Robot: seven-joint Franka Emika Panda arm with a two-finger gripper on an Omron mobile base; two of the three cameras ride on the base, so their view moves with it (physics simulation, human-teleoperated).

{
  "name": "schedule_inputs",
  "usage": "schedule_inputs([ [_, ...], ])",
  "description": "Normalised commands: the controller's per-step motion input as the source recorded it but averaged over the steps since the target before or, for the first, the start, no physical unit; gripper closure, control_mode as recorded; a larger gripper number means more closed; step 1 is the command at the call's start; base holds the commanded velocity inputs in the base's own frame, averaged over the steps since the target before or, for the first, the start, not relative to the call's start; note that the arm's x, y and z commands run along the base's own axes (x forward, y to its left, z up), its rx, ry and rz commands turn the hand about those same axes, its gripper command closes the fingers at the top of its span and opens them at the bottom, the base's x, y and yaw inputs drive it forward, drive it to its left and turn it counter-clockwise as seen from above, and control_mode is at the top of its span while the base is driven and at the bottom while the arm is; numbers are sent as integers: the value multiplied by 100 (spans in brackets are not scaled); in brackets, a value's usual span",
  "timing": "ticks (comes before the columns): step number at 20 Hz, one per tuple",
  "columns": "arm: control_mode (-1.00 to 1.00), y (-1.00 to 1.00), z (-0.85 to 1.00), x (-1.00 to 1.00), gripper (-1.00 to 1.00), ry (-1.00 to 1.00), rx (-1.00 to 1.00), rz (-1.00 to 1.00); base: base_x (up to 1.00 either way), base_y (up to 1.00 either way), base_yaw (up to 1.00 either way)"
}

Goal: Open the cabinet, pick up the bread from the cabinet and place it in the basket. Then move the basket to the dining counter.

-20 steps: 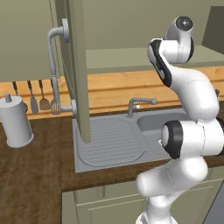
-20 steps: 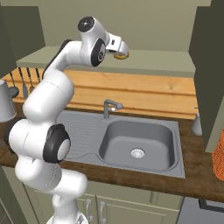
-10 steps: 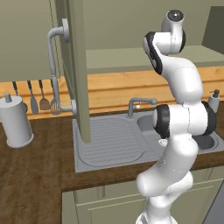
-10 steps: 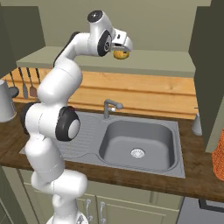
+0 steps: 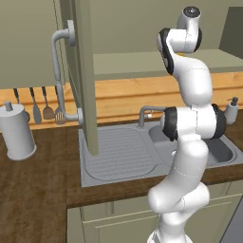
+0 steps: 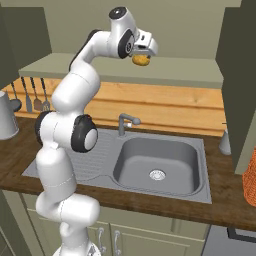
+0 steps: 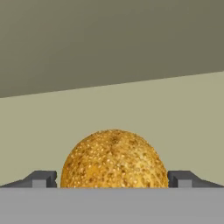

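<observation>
bread between spread end effector fingers, up in the cabinet
the bread (image 7: 113,158) sits on the cabinet (image 6: 150,75) shelf between the fingers of the end effector (image 7: 113,178), spread wide on either side, whether touching i cannot tell; basket (image 6: 250,177) on worktop (image 6: 226,202) beside sink (image 6: 158,162).

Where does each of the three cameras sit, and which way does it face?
Left base view: behind the arm's left, facing the open grey-green cabinet door and steel sink; white arm at right.
Right base view: behind its right, facing the sink; arm at left, gripper around the small golden-brown bread.
Hand view: on the hand, facing the cabinet shelf; dark fingertips flank the bread.
Both base views share sink and arm.
</observation>
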Motion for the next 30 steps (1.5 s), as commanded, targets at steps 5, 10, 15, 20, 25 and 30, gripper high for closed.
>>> schedule_inputs([
  [5, -100, -9, -46, 0, -100, -5, 0, 0, 0, 0, 0],
  [10, -100, -17, -55, 0, -100, -10, -1, 0, 0, 0, 0],
  [15, -100, -2, -36, 0, -100, -14, 0, 0, 0, 0, 0],
  [20, -100, 0, -26, 0, 100, -5, 5, 0, 0, 0, 0],
  [25, -100, 12, -9, -8, 100, -10, 1, 0, 0, 0, 0],
  [30, -100, 16, -7, -58, 100, -19, -2, -7, 0, 0, 0],
])
